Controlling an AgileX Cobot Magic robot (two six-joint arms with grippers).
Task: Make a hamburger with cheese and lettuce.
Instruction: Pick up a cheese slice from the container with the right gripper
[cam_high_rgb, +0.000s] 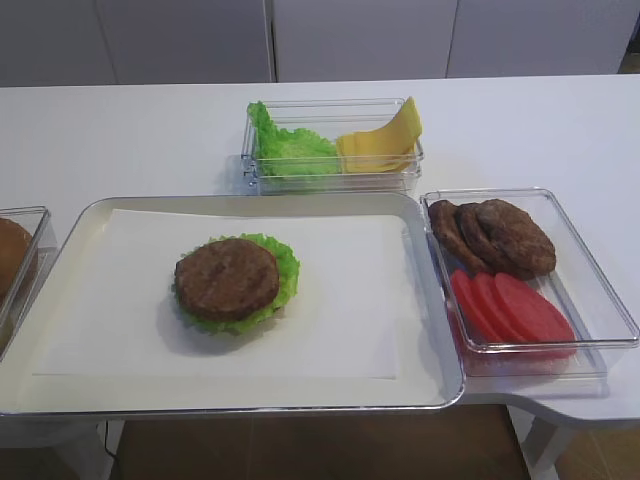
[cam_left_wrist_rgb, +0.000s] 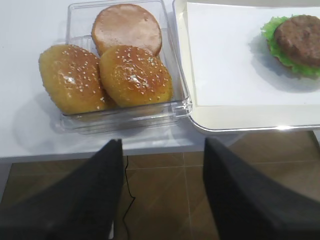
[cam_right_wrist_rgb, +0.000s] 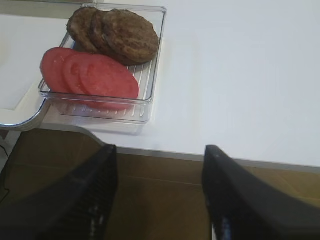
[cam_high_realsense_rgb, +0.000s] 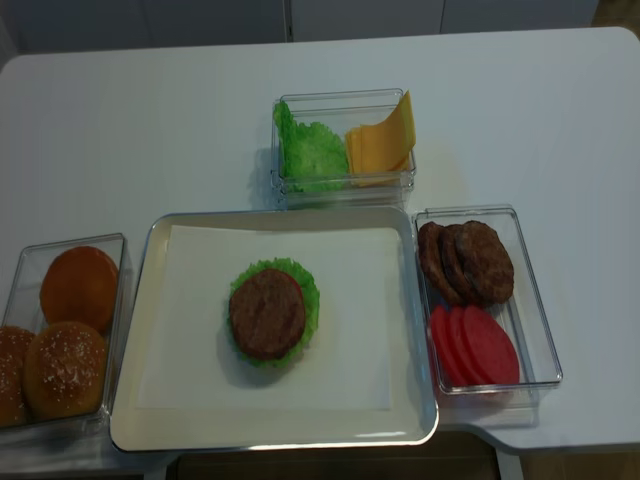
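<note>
Plainly, from the first high view, the hamburger (cam_high_rgb: 227, 278) sits on the paper-lined tray (cam_high_rgb: 90, 215) at the table's near edge, its patty stacked on the lettuce (cam_high_rgb: 284, 262) so the leaf frills out around it. That looks like the build spot, central and reachable by either arm. The cheese (cam_high_rgb: 385, 135) leans in a clear box (cam_high_rgb: 250, 165) toward the far edge, beside a heap of spare leaves (cam_high_rgb: 285, 148), propped up, likely for easy picking. No cheese lies on the patty, so that step seems not yet done.

From the right wrist view, the right gripper (cam_right_wrist_rgb: 160, 192) hangs off the near edge over the floor, jaws spread and empty. Near the table's right corner a bin (cam_right_wrist_rgb: 155, 70) holds spare patties (cam_right_wrist_rgb: 117, 32) and tomato slices (cam_right_wrist_rgb: 90, 75).

From the left wrist view, the left gripper (cam_left_wrist_rgb: 162, 190) is likewise parted, holding nothing, past the near edge. Buns (cam_left_wrist_rgb: 107, 72) fill a box by the left corner.

From the second high view, the layout matches; neither gripper shows.

No labels, brands or writing can be read anywhere.
</note>
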